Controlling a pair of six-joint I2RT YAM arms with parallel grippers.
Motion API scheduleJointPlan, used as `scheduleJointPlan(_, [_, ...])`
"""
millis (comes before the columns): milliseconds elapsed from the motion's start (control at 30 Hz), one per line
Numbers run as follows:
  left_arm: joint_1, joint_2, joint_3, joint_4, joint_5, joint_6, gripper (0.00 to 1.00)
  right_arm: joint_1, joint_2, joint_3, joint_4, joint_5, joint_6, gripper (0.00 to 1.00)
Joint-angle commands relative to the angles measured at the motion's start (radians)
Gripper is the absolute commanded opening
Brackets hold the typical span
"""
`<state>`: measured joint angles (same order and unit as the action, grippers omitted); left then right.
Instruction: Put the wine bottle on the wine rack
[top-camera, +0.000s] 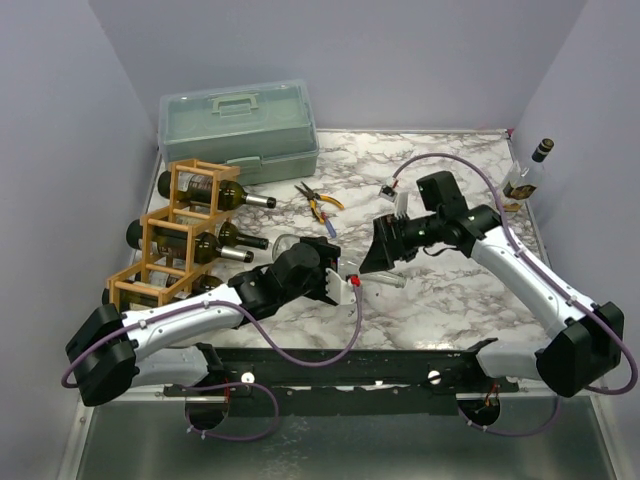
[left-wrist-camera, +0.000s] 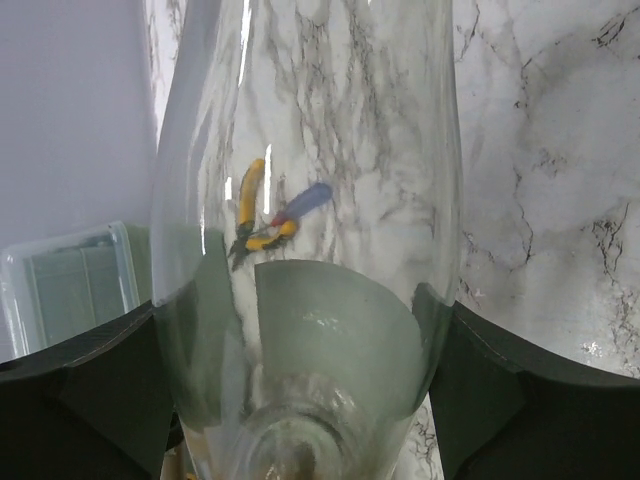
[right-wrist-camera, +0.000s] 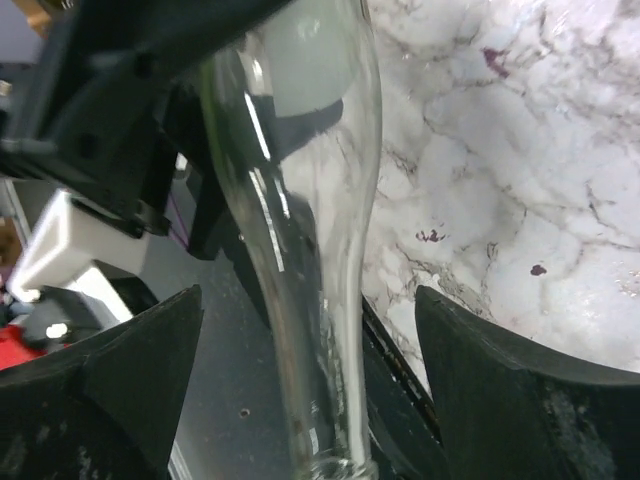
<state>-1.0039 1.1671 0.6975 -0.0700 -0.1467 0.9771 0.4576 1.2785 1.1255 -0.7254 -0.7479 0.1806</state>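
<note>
A clear glass wine bottle (top-camera: 286, 243) lies low over the marble table (top-camera: 450, 290), between my two grippers. My left gripper (top-camera: 335, 280) is shut on its wide body; in the left wrist view the bottle (left-wrist-camera: 320, 150) fills the gap and both fingers (left-wrist-camera: 90, 390) press its sides. My right gripper (top-camera: 372, 262) is open around the thin neck (right-wrist-camera: 300, 200), with a gap on each side of it between the fingers (right-wrist-camera: 520, 400). The wine rack (top-camera: 165, 240), an orange-tan stick lattice, stands at the left with dark bottles (top-camera: 215, 192) lying in its cells.
A pale green toolbox (top-camera: 240, 120) stands at the back left, behind the rack. Yellow-handled pliers (top-camera: 320, 203) lie mid-table and show through the glass in the left wrist view (left-wrist-camera: 250, 215). Another bottle (top-camera: 528, 175) stands at the back right by the wall.
</note>
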Motion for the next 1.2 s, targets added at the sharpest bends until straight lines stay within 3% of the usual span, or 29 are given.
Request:
scheduleJointPlan(0, [-0.004,-0.073,0.014,0.154,0.014,0.058,0.00,0.027,0.045,-0.049,-0.006,-0.060,-0.018,0.85])
scheduleJointPlan(267, [-0.007,-0.075,0.009,0.153,0.037,0.067,0.00,0.110,0.128,-0.076,0.038,-0.119,-0.018,0.69])
scheduleJointPlan(367, [-0.007,-0.079,0.001,0.154,0.048,0.067,0.00,0.119,0.145,-0.065,0.043,-0.128,-0.023,0.59])
scheduleJointPlan(467, [-0.007,-0.078,-0.001,0.159,0.047,0.074,0.01,0.119,0.140,-0.074,0.080,-0.171,-0.014,0.40])
scheduleJointPlan(600, [-0.007,-0.090,-0.023,0.215,0.041,0.055,0.32,0.119,0.117,-0.102,0.141,-0.178,0.022,0.01])
scheduleJointPlan(700, [-0.007,-0.097,-0.031,0.225,0.063,0.034,0.65,0.119,0.073,-0.135,0.219,-0.071,0.090,0.01])
scheduleJointPlan(733, [-0.007,-0.102,-0.032,0.224,0.080,0.019,0.95,0.118,0.057,-0.141,0.233,-0.029,0.107,0.01])
scheduleJointPlan(767, [-0.007,-0.109,-0.035,0.222,0.106,0.004,0.99,0.119,0.045,-0.145,0.245,-0.001,0.122,0.00])
scheduleJointPlan(933, [-0.007,-0.160,-0.004,0.152,0.269,-0.115,0.99,0.119,0.023,-0.152,0.268,0.041,0.127,0.00])
scheduleJointPlan(1167, [0.012,-0.211,0.049,0.219,0.205,-0.276,0.99,0.119,0.015,-0.120,0.227,0.120,0.102,0.01])
